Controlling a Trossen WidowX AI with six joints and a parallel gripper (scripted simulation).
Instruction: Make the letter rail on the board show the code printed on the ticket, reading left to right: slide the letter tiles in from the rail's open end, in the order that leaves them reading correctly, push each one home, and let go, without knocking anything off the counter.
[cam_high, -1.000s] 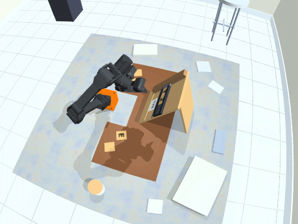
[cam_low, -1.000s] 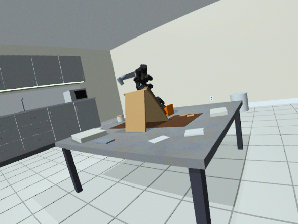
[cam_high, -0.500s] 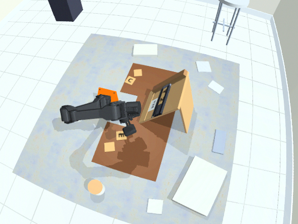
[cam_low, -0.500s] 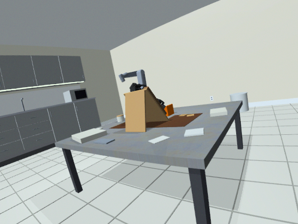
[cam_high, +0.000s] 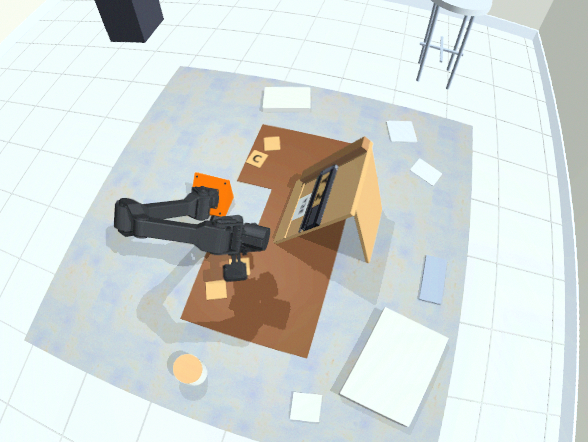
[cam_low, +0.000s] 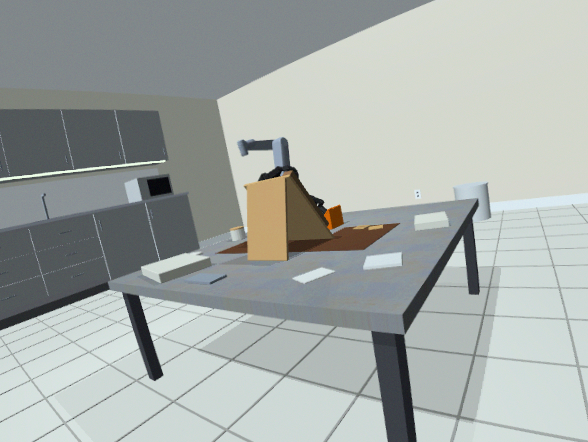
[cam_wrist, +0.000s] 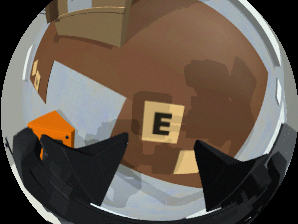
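My gripper (cam_high: 240, 260) (cam_wrist: 162, 141) is open and empty above the tile marked E (cam_wrist: 162, 123), which lies face up on the brown mat, between the fingertips in the wrist view. A blank-looking tile (cam_high: 216, 290) (cam_wrist: 186, 162) lies beside it, partly behind a finger in the wrist view. The tile marked C (cam_high: 257, 159) and another blank-looking tile (cam_high: 272, 143) lie at the mat's far end. The sloped board (cam_high: 345, 190) (cam_low: 267, 220) carries the dark rail (cam_high: 311, 220), with tiles Y and 2 in it, and the ticket (cam_high: 302, 206), which reads Y2E.
The orange base plate (cam_high: 224, 192) (cam_low: 334, 217) (cam_wrist: 58, 131) stands beside the brown mat (cam_high: 295, 325). A round cup (cam_high: 188, 369) (cam_low: 237, 233) is beyond the mat's near end. A large white block (cam_high: 395, 367) and a blue flat piece (cam_high: 433, 279) lie beyond the board.
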